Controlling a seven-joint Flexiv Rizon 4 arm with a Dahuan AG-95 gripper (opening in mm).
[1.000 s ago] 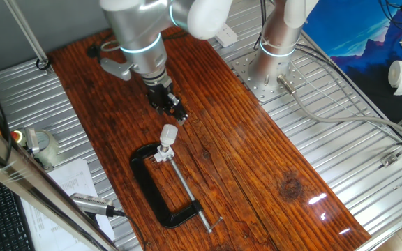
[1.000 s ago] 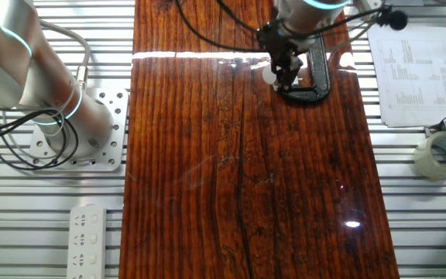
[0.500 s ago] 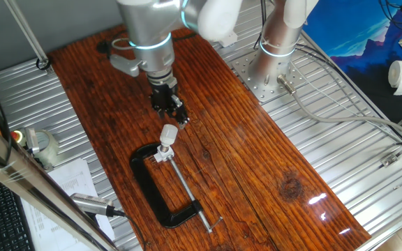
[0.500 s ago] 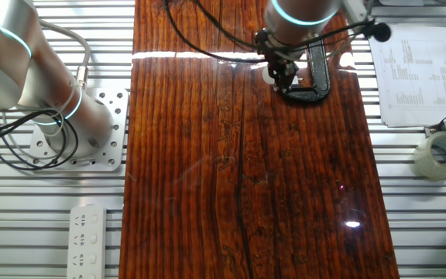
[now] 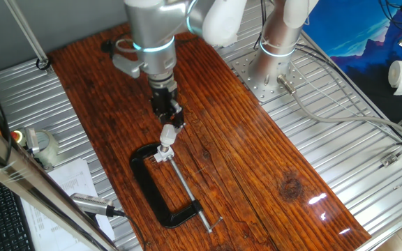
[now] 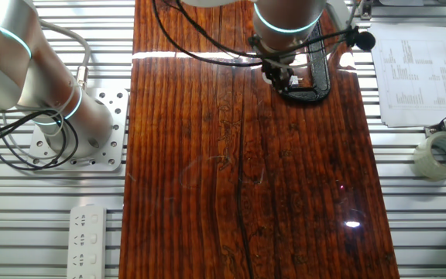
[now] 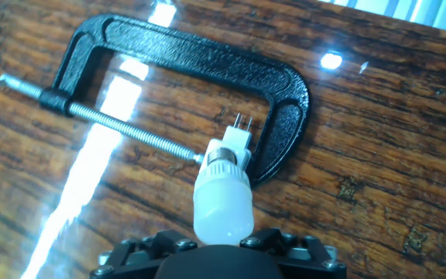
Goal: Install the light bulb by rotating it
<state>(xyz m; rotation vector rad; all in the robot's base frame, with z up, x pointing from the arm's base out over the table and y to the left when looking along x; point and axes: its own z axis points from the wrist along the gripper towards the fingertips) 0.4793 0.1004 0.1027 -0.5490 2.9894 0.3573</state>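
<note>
The fingers (image 5: 169, 117) hang just above and behind the light bulb (image 5: 167, 134), pointing down at its pale head. In the hand view only the black gripper body shows along the bottom edge, with the bulb's rounded head (image 7: 223, 205) right against it, so I cannot tell whether the fingers are apart, together or already touching the glass.

The light bulb stands tilted in a small white socket block (image 7: 235, 143), its silvery screw base entering the block's top. The block is pinched between the screw tip and the anvil of a black C-clamp (image 5: 155, 192) lying flat on the wooden tabletop (image 5: 257, 160), nearer its long side where the papers lie. That clamping probably keeps the socket from turning with the bulb once twisting begins.

Two thin metal pins stick out of the block's far end. The arm's approach along the bulb's axis suits a grip on the head followed by a wrist rotation; judged from here, the screwing-in looks not yet finished.
</note>
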